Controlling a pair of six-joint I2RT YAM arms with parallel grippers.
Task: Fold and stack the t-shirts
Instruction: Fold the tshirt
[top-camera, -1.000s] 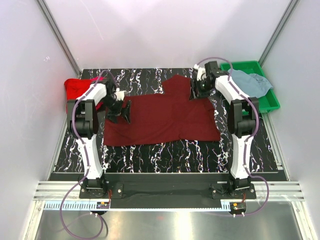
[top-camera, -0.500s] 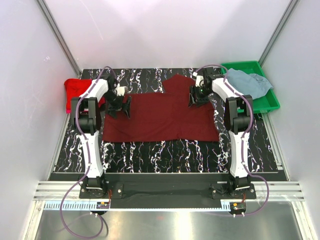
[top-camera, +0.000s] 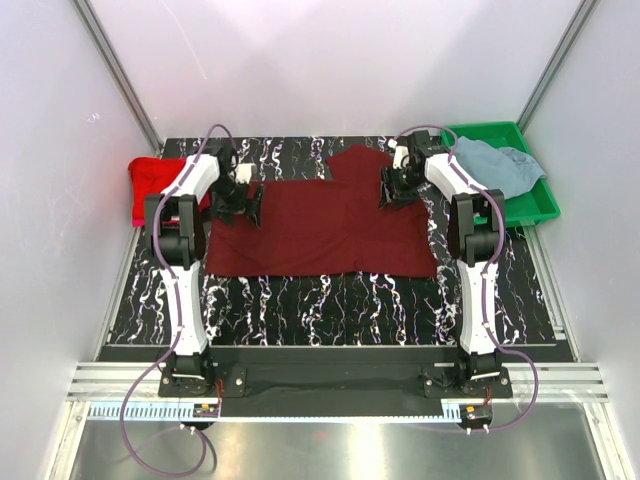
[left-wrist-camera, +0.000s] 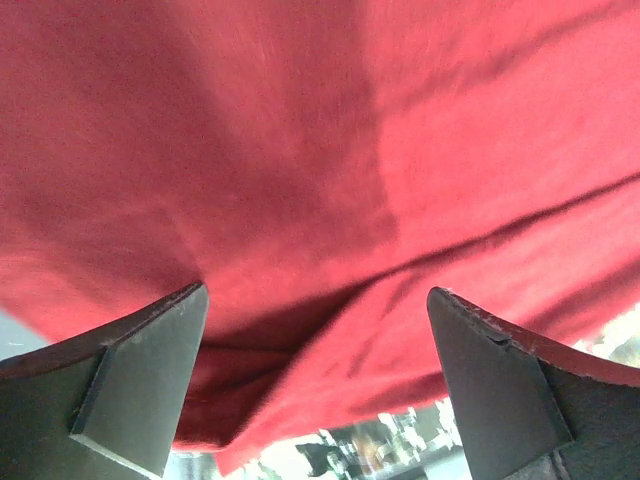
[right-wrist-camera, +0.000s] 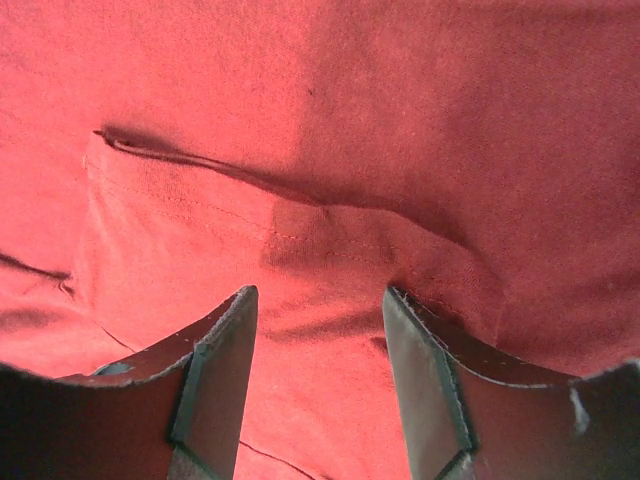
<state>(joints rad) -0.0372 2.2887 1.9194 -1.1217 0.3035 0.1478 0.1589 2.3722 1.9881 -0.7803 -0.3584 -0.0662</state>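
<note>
On the table (top-camera: 330, 300) the maroon shirt (top-camera: 320, 230) lies folded in half lengthwise in the middle. The blue shirt (top-camera: 495, 165) is heaped in the tray (top-camera: 535, 207) at far right, and the red shirt (top-camera: 150, 175) is bunched at far left. The left gripper (left-wrist-camera: 315, 300) gapes wide over the maroon shirt's far left corner, and the right gripper (right-wrist-camera: 320, 300) rests on its far right part, fingers apart, clamping nothing.

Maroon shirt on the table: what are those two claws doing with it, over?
Left gripper open, low over left edge of maroon t-shirt. Right gripper open, over its far right part. Shirt folded in half lengthwise. Nothing lying on it.
</note>
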